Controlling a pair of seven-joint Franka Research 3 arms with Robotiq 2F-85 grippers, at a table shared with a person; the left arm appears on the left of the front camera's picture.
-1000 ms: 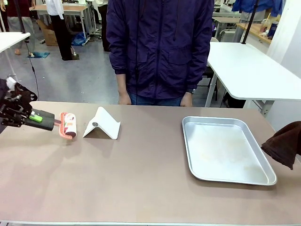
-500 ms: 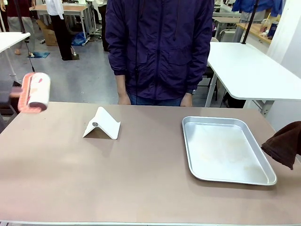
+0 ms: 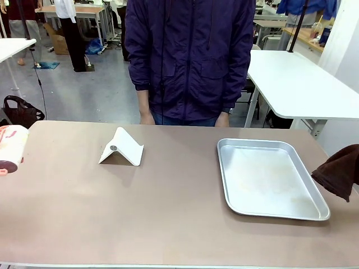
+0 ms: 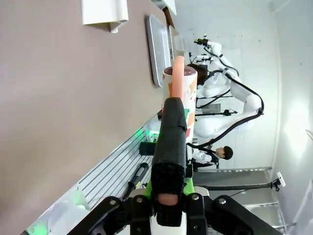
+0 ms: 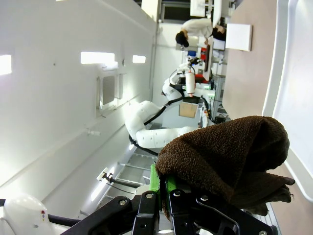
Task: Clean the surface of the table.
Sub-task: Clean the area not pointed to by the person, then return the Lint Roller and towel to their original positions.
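The table [image 3: 168,224] fills the front view with its brownish-tan top, and both cleaning tools are held out past its ends. The left jaws are clamped on the end of the black handle [image 4: 168,147] of a lint roller [image 4: 180,93], so the sticky roll reaches well ahead of the fingers. In the front view the roll hangs at the table's left edge, apparently lifted off the top, though contact cannot be ruled out there. The right jaws are clamped on a bunched dark brown cloth [image 5: 230,152], pinched by one fold so that most of it bulges free beyond the fingertips, ready to wipe. It hangs at the table's right edge, just beside the silver tray [image 3: 224,179]. The tray lies flat on the right half and looks empty. A white folded stand [image 3: 122,148] sits like a small tent on the left half, well apart from the tray. A person [image 3: 190,61] stands at the far side, hands low near that edge. With neither tool on the top, no stroke seems under way, and the open middle looks the easiest stretch to sweep
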